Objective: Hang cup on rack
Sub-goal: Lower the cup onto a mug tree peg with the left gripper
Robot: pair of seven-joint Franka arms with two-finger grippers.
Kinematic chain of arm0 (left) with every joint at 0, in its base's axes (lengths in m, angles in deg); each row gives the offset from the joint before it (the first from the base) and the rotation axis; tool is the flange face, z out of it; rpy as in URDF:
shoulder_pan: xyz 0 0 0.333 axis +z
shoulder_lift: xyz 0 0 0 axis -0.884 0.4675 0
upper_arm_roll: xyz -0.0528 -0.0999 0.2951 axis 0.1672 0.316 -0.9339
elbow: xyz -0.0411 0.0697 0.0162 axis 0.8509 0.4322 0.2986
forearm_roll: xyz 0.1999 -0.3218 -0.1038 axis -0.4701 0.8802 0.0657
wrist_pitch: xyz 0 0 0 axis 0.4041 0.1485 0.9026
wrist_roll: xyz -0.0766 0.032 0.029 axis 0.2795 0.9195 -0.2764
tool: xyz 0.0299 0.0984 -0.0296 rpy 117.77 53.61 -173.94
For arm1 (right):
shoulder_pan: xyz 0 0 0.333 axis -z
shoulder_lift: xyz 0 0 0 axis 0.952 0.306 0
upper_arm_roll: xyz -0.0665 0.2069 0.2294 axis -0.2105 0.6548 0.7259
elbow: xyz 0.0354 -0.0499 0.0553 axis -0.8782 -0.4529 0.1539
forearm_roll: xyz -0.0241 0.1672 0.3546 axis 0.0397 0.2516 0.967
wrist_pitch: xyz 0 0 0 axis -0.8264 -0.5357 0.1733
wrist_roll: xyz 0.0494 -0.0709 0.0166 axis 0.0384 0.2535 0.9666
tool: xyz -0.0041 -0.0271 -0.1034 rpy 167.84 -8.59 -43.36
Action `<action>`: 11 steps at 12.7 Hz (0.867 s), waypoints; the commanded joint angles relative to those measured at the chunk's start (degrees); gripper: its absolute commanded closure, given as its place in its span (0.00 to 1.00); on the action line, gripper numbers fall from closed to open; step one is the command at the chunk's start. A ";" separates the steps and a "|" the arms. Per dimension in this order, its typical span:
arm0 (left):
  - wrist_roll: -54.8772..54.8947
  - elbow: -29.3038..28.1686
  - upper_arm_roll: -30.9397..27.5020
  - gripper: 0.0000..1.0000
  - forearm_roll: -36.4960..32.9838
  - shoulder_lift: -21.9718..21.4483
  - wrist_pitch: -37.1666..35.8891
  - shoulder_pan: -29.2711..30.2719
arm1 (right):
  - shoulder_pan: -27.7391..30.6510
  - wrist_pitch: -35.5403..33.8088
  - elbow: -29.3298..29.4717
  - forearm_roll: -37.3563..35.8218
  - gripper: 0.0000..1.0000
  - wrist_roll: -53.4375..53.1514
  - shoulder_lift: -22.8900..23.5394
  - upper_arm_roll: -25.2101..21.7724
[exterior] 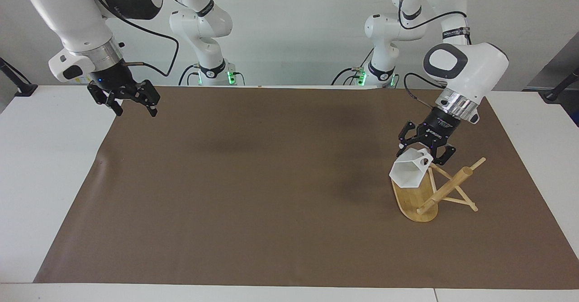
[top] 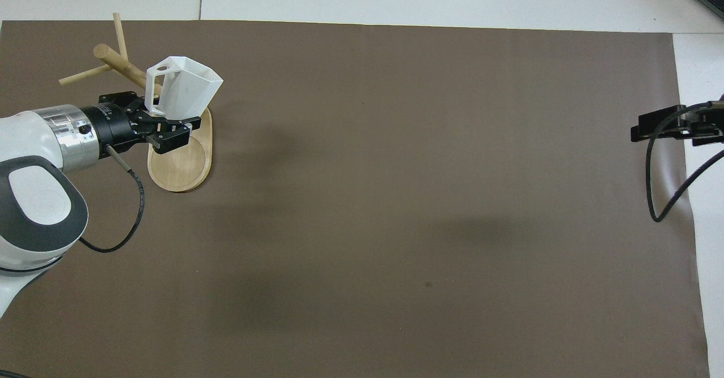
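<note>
The white faceted cup [exterior: 410,173] hangs tilted in the air, its mouth turned sideways. My left gripper [exterior: 424,153] is shut on it at the handle end and holds it over the bamboo rack's oval base [exterior: 412,199]. The rack [exterior: 445,188] stands at the left arm's end of the table, with its post [exterior: 454,181] and pegs beside the cup. From overhead, the cup [top: 184,88] covers part of the rack's base [top: 180,166], with the left gripper [top: 154,119] beside it. My right gripper [exterior: 135,110] is open and hangs over the mat's edge at the right arm's end.
A brown mat [exterior: 271,202] covers most of the white table [exterior: 45,157]. The right gripper [top: 656,130] shows edge-on at the mat's border, its cable looping below it. Nothing else lies on the mat.
</note>
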 commanded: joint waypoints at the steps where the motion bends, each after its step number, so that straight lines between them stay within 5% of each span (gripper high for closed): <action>1: -2.55 -1.50 -0.01 1.00 -0.97 -0.84 1.73 -0.46 | 0.00 -3.21 2.03 -1.22 0.00 0.99 0.31 -1.30; 11: -3.78 -3.09 -0.01 1.00 -0.97 -0.14 6.73 -0.64 | 0.09 -3.57 -2.19 -1.04 0.00 0.81 -2.77 -3.06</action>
